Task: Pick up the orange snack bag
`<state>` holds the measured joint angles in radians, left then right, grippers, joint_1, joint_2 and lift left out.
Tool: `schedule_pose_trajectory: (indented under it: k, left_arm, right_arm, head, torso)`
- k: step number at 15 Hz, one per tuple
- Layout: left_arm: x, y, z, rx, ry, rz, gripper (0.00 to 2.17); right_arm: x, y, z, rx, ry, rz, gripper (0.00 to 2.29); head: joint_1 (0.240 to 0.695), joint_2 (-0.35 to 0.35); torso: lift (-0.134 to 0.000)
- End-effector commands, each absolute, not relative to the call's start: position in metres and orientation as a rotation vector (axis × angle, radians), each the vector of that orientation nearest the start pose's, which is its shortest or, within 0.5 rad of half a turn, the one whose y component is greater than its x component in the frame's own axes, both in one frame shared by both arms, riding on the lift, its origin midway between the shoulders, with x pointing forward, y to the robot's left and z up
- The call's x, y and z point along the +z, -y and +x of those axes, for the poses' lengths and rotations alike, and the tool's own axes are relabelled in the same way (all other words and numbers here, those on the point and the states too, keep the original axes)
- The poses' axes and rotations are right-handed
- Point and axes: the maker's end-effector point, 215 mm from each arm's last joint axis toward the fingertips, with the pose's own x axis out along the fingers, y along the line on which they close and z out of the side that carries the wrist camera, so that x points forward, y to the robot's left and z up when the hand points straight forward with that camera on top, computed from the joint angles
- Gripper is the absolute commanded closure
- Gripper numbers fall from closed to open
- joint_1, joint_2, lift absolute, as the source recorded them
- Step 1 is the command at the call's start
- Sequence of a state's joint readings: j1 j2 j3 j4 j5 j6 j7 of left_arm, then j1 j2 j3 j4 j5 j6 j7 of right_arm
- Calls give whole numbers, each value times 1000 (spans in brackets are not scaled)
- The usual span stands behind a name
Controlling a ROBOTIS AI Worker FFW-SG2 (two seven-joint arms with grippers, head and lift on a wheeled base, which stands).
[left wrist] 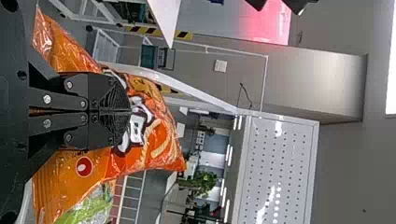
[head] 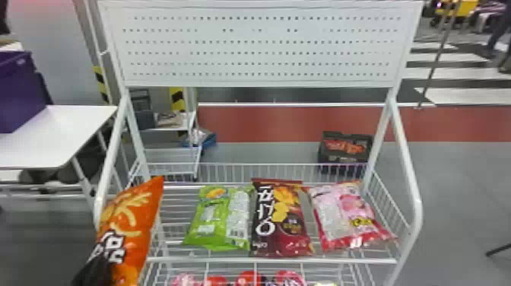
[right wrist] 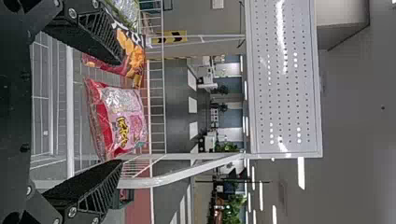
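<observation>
1. The orange snack bag (head: 133,232) is in the left gripper (head: 93,272), at the rack's left side, its top leaning toward the rack. In the left wrist view, the jaws are clenched on the bag, its crinkled film spreading out on both sides of them.
2. The right gripper (right wrist: 120,109) has its jaws parted, with nothing between the tips.
3. The rack's white wire shelf (head: 273,261) holds three bags in a row, left to right: a green bag (head: 216,224), a dark red bag (head: 279,228) and a pink bag (head: 342,216). All lie printed side up on the wires, inside a low wire rim.
4. Red and pink packs (head: 247,279) sit on the wire tier below.
5. A white perforated panel (head: 258,45) stands above the shelf, between the rack's posts.
6. To the left is a white table (head: 72,129) with a purple box (head: 19,91) on it.
7. Behind the rack, a red strip (head: 266,123) crosses the grey floor (head: 464,190); a dark crate (head: 344,159) with orange-red contents stands near it.
8. White bands (head: 441,72) stripe the darker floor farther back, at the right.
</observation>
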<state>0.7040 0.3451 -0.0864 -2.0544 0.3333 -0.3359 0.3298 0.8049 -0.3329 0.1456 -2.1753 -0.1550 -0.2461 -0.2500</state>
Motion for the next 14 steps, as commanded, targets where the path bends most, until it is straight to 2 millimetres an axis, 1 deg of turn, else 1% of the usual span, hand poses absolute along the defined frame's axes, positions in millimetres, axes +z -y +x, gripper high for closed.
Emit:
schedule_pose_trajectory:
  k: [1,2,4,7,9,14]
  left_arm:
    - [-328,-295,362,134,66,-135,1352]
    - [-329,-295,356,132,63,-134,1352]
    - [-324,-295,346,127,78,-135,1352]
    - [-331,-284,334,108,62,-116,1352]
    - [-336,-279,329,100,53,-115,1352]
    - [-330,-277,318,101,71,-108,1352]
  right_arm:
    - [-330,213,348,56,-7,30,140]
    - [-330,212,348,56,-8,32,140]
    - [-332,212,349,56,-10,33,140]
    - [-333,212,349,57,-10,33,140]
    - [-333,212,349,57,-11,35,140]
    - [-333,211,349,59,-12,36,140]
  head:
    - [499,0]
    - [499,0]
    - [499,0]
    - [499,0]
    - [499,0]
    - [499,0]
  torso:
    - [0]
    - [0]
    - [0]
    - [0]
    - [0]
    - [0]
